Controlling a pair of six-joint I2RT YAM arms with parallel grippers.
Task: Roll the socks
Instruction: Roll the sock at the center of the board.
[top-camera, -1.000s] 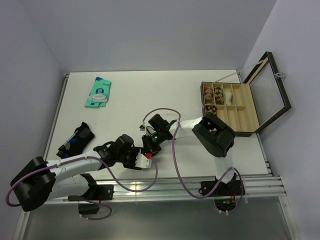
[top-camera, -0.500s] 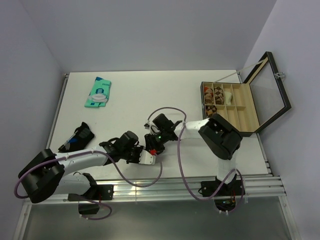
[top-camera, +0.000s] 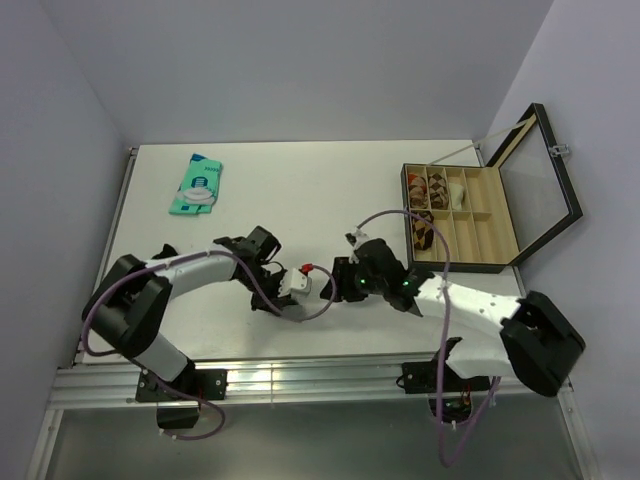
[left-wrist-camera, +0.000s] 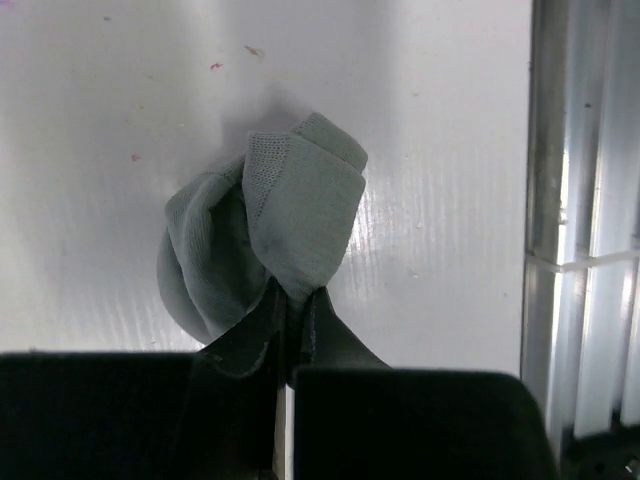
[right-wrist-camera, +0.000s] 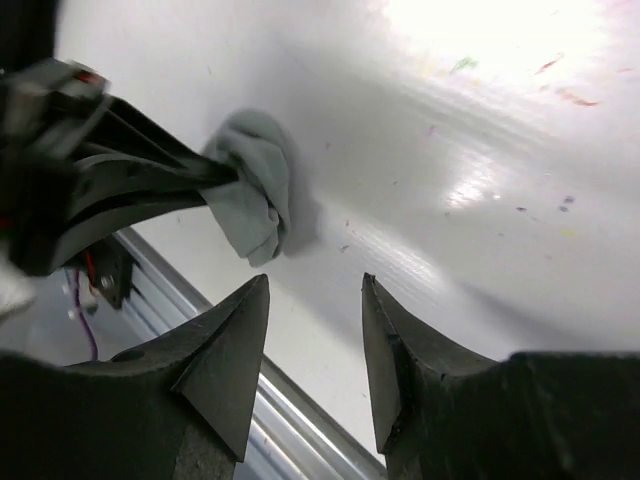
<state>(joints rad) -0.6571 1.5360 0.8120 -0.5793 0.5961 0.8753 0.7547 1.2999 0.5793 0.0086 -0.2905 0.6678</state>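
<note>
Pinching a fold of the grey sock (left-wrist-camera: 262, 225), the left gripper (left-wrist-camera: 291, 308) has its jaws clamped tight on the fabric. The sock sits bunched into a loose ball on the white table (left-wrist-camera: 450, 150), not far from the aluminium rail (left-wrist-camera: 580, 250). The right gripper (right-wrist-camera: 315, 300) hangs just beside the bundle, fingers spread, nothing between them. I judge the rolling of this sock nearly finished: the ball is formed, yet one flap stands up. The next move likely calls for the right fingers to pin the ball or tuck that flap under, so it does not spring apart once released. A beige sock shows in the box at right
</note>
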